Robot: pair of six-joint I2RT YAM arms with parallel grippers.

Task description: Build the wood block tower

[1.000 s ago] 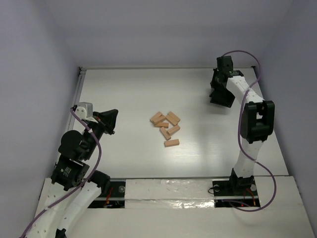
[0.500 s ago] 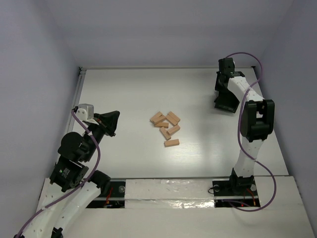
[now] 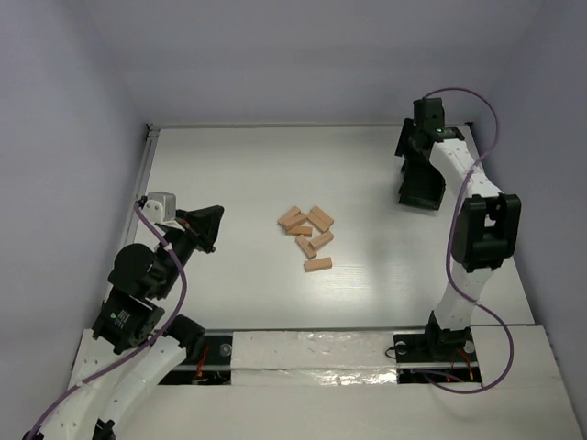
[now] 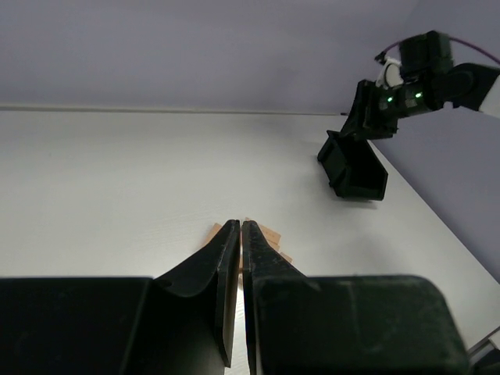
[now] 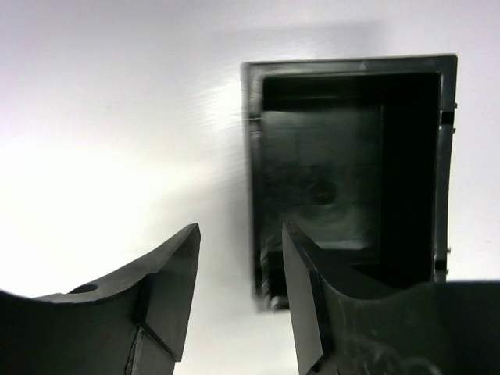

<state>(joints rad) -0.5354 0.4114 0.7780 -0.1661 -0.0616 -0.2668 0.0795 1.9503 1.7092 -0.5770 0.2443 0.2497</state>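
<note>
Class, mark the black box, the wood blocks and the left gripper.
black box (image 5: 320, 191): right wrist view, inner floor.
wood blocks (image 3: 305, 244): top view, central block.
left gripper (image 4: 241, 224): left wrist view, between fingertips.

Blocks (image 3: 305, 244) ctr; box (image 3: 422, 188) far right.

**Inspector:** Report the left side.

**Operator:** My left arm (image 3: 138, 302) is folded low at the near left corner. The elbow is sharply bent and the wrist is aimed forward and inward. My left gripper (image 4: 238, 226) has its two fingers pressed together, with only a hairline slit between them.

**Inspector:** And the right side?

**Operator:** My right arm (image 3: 481, 229) rises steeply from its base. The elbow is high and the forearm reaches to the far right. The wrist is tipped downward. My right gripper (image 5: 238, 238) points diagonally down, and its fingers stand apart with a clear gap between the tips.

**Inspector:** How far apart are the arms?

**Operator:** Well apart, on opposite sides.
</note>
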